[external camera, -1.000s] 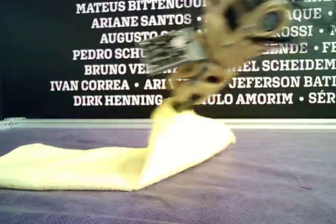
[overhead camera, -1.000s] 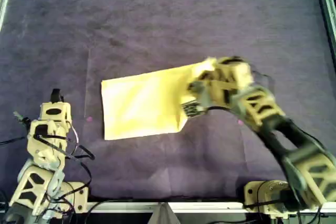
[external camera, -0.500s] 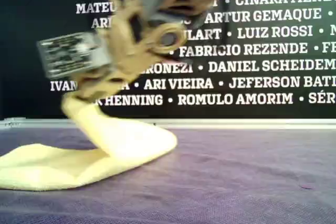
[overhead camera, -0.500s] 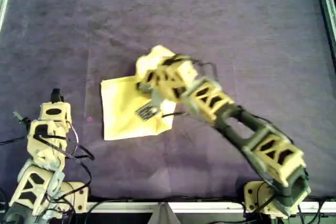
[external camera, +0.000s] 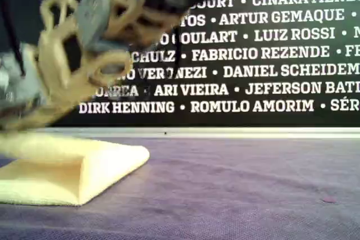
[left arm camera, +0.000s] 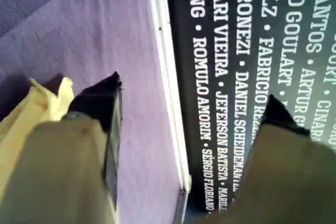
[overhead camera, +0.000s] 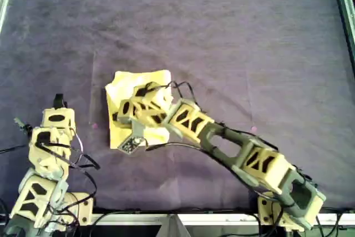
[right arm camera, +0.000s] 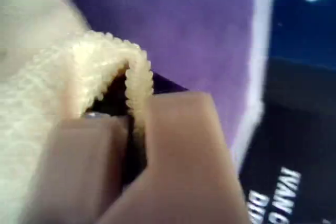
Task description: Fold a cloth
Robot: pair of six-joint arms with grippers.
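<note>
On the dark purple mat (overhead camera: 233, 43), left of centre in the overhead view, the pale yellow cloth (overhead camera: 145, 79) lies doubled over on itself, its fold rounded toward the exterior view's right. The right gripper (right arm camera: 134, 124) reaches across from the overhead view's lower right and sits over the cloth, its jaws pressed together on a thin edge of the fabric. The left gripper (left arm camera: 184, 129) is parked at the overhead view's lower left, well apart from the cloth, jaws spread with nothing between them. A black banner with white names (external camera: 270, 54) stands at the far edge.
</note>
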